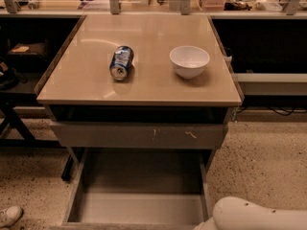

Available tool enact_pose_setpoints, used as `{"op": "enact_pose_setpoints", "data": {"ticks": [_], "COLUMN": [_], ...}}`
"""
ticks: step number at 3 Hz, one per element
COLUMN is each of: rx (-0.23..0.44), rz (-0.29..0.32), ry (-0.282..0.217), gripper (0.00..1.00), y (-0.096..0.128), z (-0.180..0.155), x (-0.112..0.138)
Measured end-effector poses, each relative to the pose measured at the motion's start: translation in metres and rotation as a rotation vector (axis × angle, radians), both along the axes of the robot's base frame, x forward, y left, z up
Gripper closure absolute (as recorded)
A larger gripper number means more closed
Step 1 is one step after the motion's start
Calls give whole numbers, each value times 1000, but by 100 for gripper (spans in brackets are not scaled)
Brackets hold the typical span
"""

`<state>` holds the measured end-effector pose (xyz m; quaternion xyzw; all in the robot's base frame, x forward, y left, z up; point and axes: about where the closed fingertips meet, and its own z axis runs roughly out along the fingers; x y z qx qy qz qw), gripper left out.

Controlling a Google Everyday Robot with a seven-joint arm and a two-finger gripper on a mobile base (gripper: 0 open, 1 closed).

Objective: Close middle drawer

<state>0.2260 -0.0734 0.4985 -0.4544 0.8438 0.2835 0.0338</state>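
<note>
The middle drawer (139,200) is pulled far out toward me below the table top. It is a wide shallow grey box with thin side walls and nothing in it. Its front edge lies at the bottom border of the view. Above it sits the taller grey front with pale scratch marks (139,135), pushed in. The gripper is not in view. Only a rounded white part of my arm (259,215) shows at the bottom right, just beside the drawer's right front corner.
On the beige table top (144,85) a blue can (121,62) lies on its side and a white bowl (189,60) stands to its right. Dark shelves flank the table. A white shoe (8,215) lies on the speckled floor at bottom left.
</note>
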Motion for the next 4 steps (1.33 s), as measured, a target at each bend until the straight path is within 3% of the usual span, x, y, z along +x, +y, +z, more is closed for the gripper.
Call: {"op": "enact_pose_setpoints", "data": {"ticks": [2, 4], "rx": [17, 13], "rz": [-27, -41], "ry": [-53, -82], "gripper": [100, 100], "y": [14, 13], "z": [-48, -76], "x": [28, 53]}}
